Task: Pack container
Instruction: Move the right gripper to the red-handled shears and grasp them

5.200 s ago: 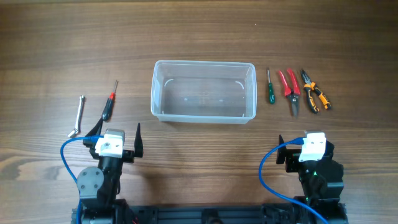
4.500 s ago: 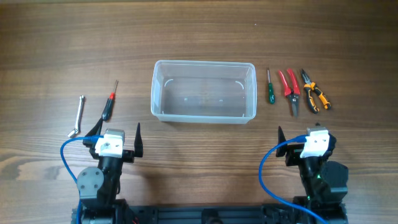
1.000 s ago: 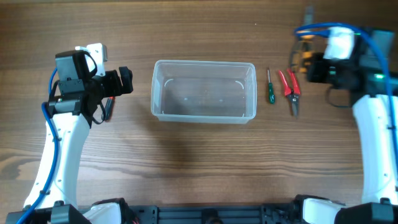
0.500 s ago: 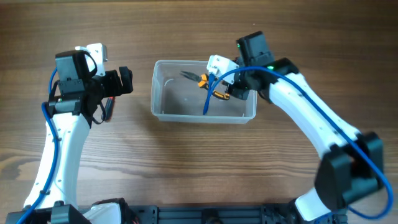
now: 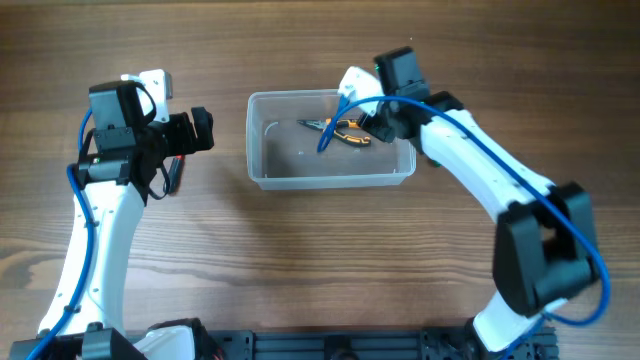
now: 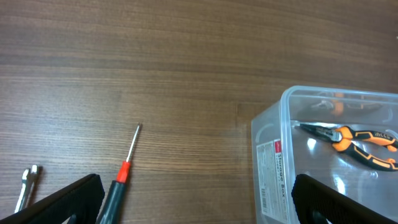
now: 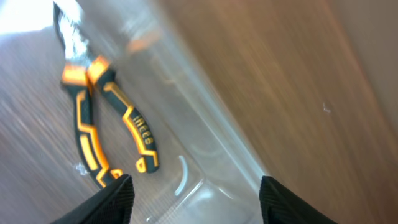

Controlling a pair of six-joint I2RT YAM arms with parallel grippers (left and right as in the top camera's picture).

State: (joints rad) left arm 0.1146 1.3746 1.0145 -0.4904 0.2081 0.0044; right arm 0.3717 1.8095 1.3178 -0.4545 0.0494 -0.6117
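The container (image 5: 262, 150), a clear plastic tub, stands mid-table. Orange-and-black pliers (image 5: 342, 129) lie on its floor near the middle. My right gripper (image 5: 374, 122) is open and empty above the tub's far right corner. In the right wrist view the pliers (image 7: 106, 130) lie free inside the container wall (image 7: 205, 124), ahead of the open jaws (image 7: 199, 202). My left gripper (image 5: 203, 130) is open and empty, left of the tub. In its wrist view the jaws (image 6: 199, 205) sit between a red-and-black screwdriver (image 6: 121, 180) and the container (image 6: 273, 168).
A small metal wrench (image 6: 25, 186) lies left of the screwdriver. The screwdriver (image 5: 176, 172) shows partly under my left arm in the overhead view. My right arm covers the table to the right of the tub, and only a bit of a green screwdriver shows there.
My right gripper carried the pliers from the far right into the tub and has let them go; they now lie on its floor. The tub shifted slightly. The left arm has moved forward.
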